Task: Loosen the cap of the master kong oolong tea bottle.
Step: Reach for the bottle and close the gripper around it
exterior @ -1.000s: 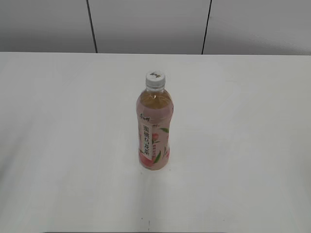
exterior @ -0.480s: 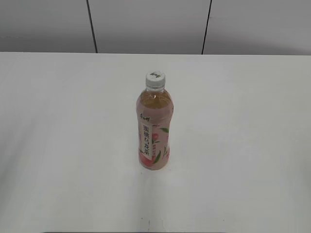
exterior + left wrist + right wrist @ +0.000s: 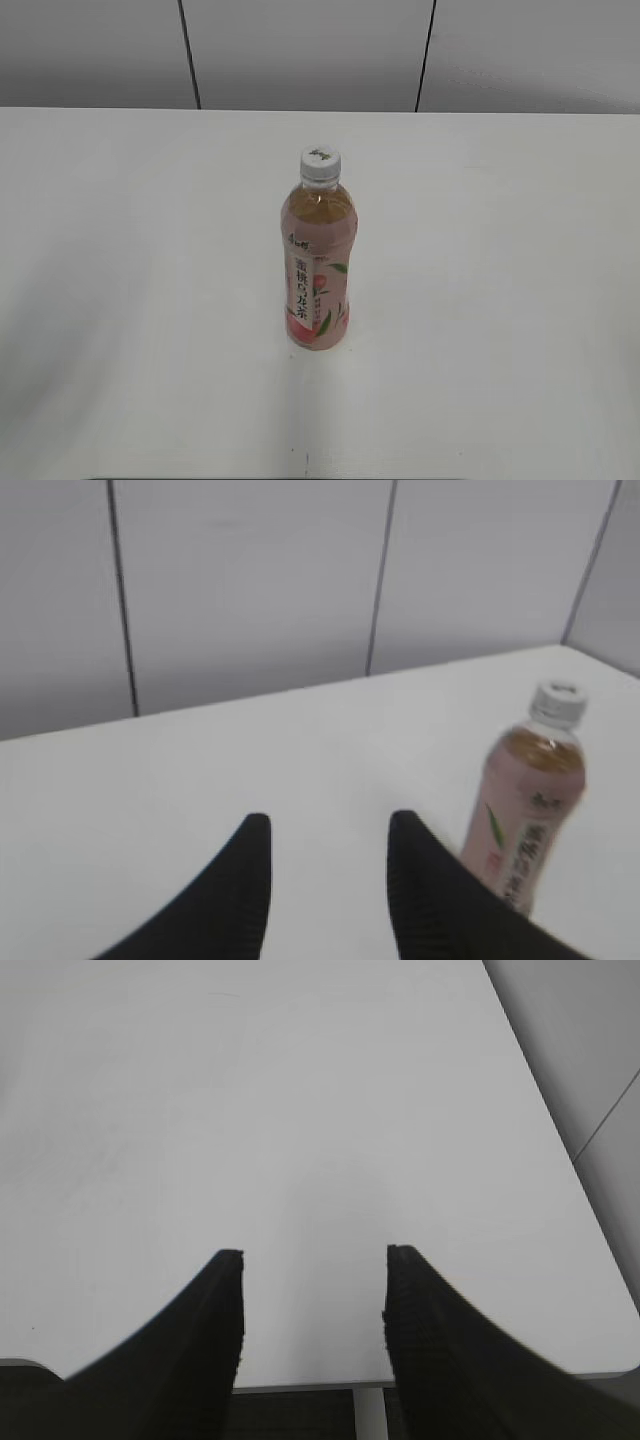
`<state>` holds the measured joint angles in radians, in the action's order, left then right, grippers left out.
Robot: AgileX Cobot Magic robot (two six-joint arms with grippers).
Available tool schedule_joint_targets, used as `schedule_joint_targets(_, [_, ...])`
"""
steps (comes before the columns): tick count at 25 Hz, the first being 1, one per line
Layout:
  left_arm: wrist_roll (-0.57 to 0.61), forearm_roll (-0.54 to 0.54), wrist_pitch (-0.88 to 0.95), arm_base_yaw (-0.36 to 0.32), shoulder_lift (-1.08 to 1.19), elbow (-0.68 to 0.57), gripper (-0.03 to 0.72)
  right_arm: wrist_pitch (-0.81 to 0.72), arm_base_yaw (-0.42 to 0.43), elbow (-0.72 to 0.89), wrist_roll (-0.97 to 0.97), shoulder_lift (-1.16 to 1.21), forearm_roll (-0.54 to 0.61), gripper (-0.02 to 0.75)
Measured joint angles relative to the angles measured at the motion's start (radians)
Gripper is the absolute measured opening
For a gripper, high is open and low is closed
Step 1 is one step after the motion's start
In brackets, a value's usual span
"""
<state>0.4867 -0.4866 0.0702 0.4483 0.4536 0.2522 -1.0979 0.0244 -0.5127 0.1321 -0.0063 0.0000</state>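
Note:
The master kong oolong tea bottle [image 3: 318,268] stands upright in the middle of the white table, pink label facing me. Its white cap [image 3: 320,162] with a small dark logo sits on top. The bottle also shows in the left wrist view [image 3: 527,805], to the right of and partly behind the right finger, with its cap [image 3: 558,704] on. My left gripper [image 3: 328,825] is open and empty, left of the bottle. My right gripper [image 3: 314,1256] is open and empty over bare table near an edge. Neither gripper shows in the exterior view.
The white table [image 3: 500,300] runs back to a grey panelled wall [image 3: 310,50]. In the right wrist view the table's edge [image 3: 590,1372] and its right side lie close to the gripper.

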Motion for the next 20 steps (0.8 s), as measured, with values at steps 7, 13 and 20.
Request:
schedule_joint_targets(7, [0.002,-0.054,-0.131,0.141,0.247,0.0,0.241,0.0,0.0,0.0,0.0,0.0,0.0,0.355])
schedule_joint_targets(13, [0.003,-0.071,-0.223,0.149,0.296,0.0,0.241,0.0,0.0,0.0,0.0,0.0,0.0,0.355])
schedule_joint_targets(20, [0.003,-0.076,-0.233,0.149,0.296,0.0,0.241,0.0,0.0,0.0,0.0,0.0,0.0,0.355])
